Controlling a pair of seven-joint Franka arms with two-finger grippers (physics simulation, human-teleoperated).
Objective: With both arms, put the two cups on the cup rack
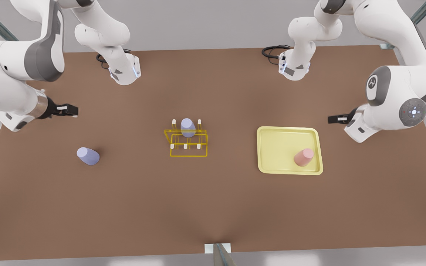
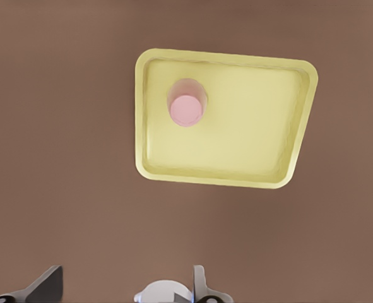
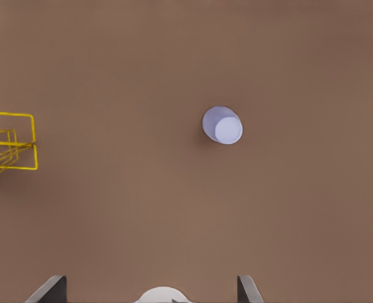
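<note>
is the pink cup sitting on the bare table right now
No, the pink cup stands inside the pale yellow tray, near one corner.

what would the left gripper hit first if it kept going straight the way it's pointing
Probably the bare brown table. The left gripper, fingers open, looks down short of the pale yellow tray holding the pink cup, so the tray likely lies just beyond its line; depth is unclear.

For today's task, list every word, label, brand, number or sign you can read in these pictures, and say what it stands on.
No readable words or numbers anywhere.
Round emblem on the arm joint at the front view's right: a logo mark, too small to read.
The cups, cup rack, tray and table are plain.
</note>
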